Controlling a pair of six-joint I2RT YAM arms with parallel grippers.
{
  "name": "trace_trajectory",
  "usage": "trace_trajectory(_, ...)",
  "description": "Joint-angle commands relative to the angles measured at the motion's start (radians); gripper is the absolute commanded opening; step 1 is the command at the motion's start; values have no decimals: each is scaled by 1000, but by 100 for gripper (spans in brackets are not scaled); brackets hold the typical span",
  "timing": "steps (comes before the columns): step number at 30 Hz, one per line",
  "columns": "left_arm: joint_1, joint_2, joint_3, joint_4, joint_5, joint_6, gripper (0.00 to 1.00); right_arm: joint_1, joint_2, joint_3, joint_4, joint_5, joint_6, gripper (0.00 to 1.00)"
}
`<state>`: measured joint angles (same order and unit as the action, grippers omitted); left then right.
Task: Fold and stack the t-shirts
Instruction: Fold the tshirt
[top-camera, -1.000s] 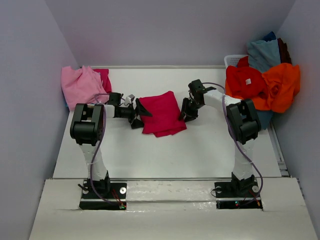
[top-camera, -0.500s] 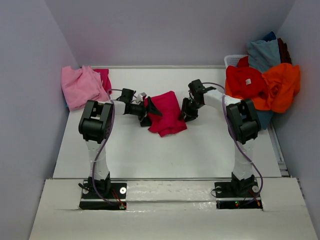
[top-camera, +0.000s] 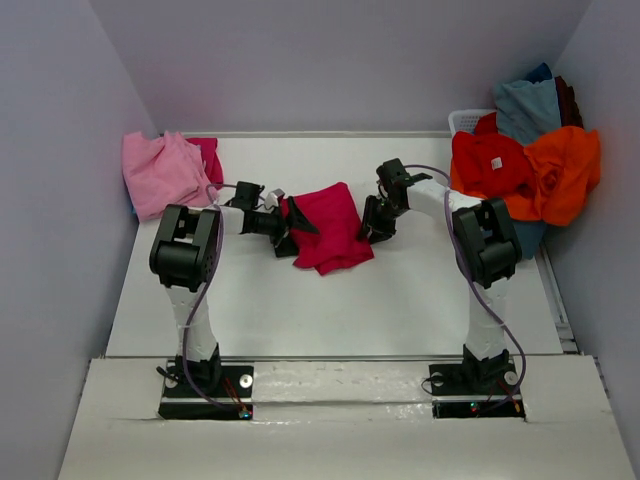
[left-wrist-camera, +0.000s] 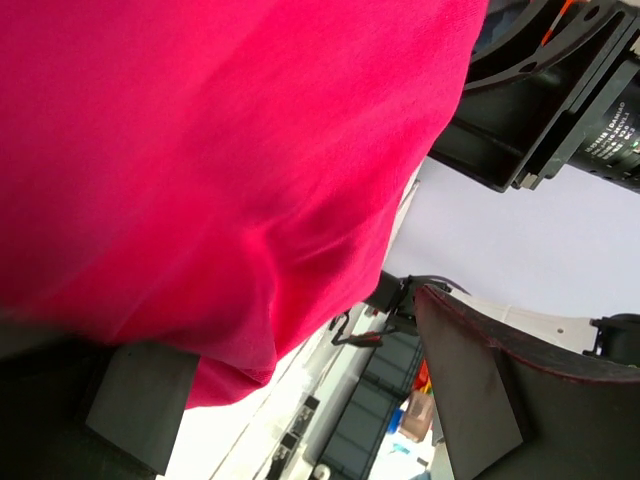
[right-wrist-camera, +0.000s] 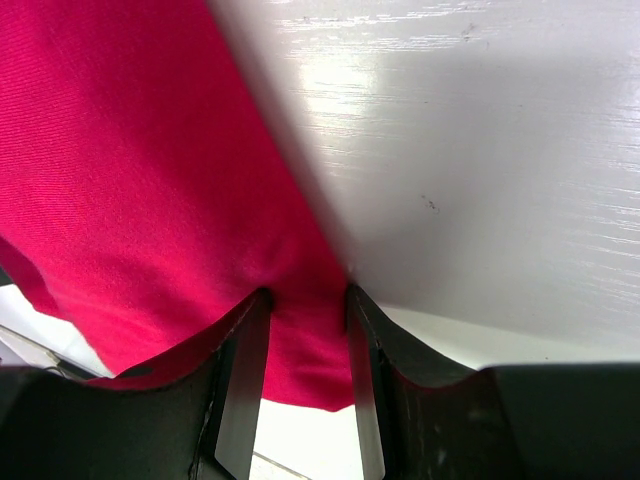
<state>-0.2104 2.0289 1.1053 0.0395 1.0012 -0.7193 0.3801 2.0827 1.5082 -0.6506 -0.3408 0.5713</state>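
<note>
**Fig.** Top, L-wrist & R-wrist views, mid-fold. The crimson tee (top-camera: 332, 228) lies part-folded near the centre of the table (top-camera: 400, 300), between the two arms.

- **R gripper** (right-wrist-camera: 305, 310): clamped on the tee's right edge, low on the table, w/ a tuck of cloth pinched between its fingers.
- **L gripper** (top-camera: 292, 230): at the tee's left edge, jaws spread apart. Cloth drapes over one finger (left-wrist-camera: 140, 400), but nothing is pinched.
- **Other items:** the light pink tee (top-camera: 160, 172) sits at the far-left corner, well apart. A pile of tees (top-camera: 520, 165) (red, orange, grey-blue) heaps over the basket (top-camera: 462, 120) at far right.

**Risks (judgement):**
- W/ the L side only draped, the flap can slide off the finger & bunch, giving a crooked fold.
- If R pulls while L has no hold, the whole tee may drag across the table instead of creasing.
- If L closes blind, it may catch two layers, so the fold comes undone on release.

**Approx. step:** turning the left side inward. Stacking of this tee is not yet begun.
</note>
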Motion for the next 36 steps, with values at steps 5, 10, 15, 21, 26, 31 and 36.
trace_trajectory(5, 114, -15, -127, -118, -236, 72, 99, 9, 8, 15, 2, -1, -22, 42)
trace_trajectory(10, 134, -67, -137, -158, -315, 90, 99, 9, 7, 14, 2, -1, -21, 42)
trace_trajectory(15, 169, -81, -111, -181, -395, 99, 99, 9, 4, 12, 2, -1, -17, 42)
trace_trajectory(21, 204, -26, -3, -220, -449, 126, 99, 9, -1, 10, -4, 0, -21, 42)
trace_trajectory(26, 204, 42, 97, -259, -466, 144, 99, 9, -4, 10, -14, 6, -28, 42)
trace_trajectory(31, 204, 83, 182, -335, -495, 159, 99, 9, -9, 15, -24, 13, -34, 42)
trace_trajectory(36, 204, 119, 223, -411, -503, 187, 99, 9, -9, 14, -21, 14, -34, 42)
